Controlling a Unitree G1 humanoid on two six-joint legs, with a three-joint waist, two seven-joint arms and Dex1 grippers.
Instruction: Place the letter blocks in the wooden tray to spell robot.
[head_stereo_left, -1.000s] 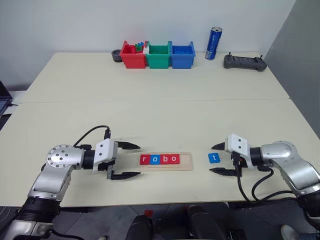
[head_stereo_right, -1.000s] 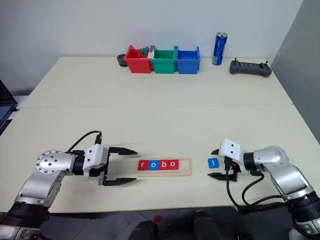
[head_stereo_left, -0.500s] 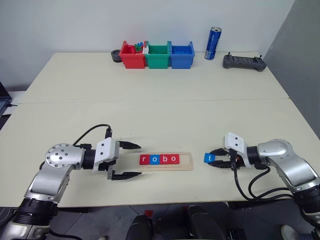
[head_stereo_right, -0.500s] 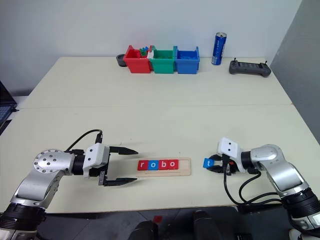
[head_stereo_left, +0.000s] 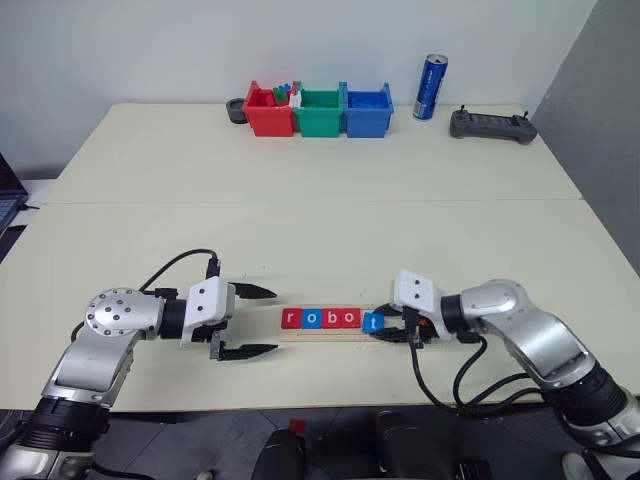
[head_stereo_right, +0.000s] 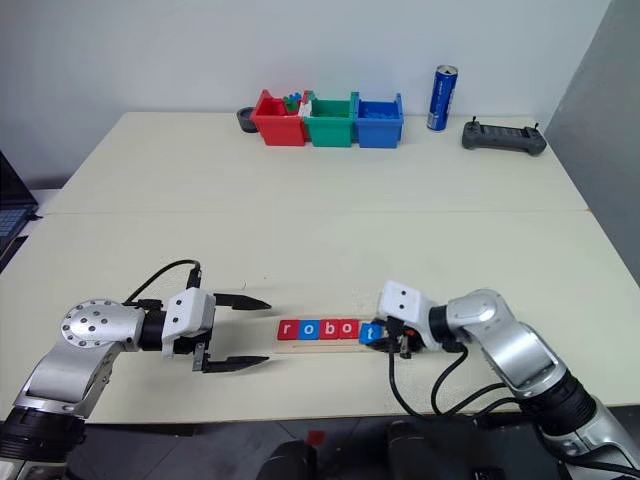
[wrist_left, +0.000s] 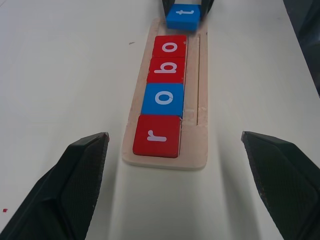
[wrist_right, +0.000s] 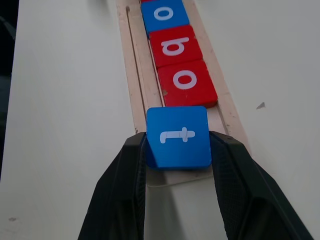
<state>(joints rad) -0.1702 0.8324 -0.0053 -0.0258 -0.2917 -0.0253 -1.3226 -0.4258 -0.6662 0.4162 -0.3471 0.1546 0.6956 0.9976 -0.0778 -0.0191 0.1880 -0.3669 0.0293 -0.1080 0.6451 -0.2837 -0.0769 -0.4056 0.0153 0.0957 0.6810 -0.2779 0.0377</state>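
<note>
Right fingers (wrist_right: 125, 165) clamp the blue t block (wrist_right: 178, 136); left fingers (head_stereo_left: 250, 321) spread, empty

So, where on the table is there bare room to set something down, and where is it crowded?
Bare: the wide cream table between the red, green and blue plastic bins and the pale wooden tray.

Crowded: the near edge, where the open left gripper flanks the tray's end and the right gripper holds the blue t tile at the other.
</note>
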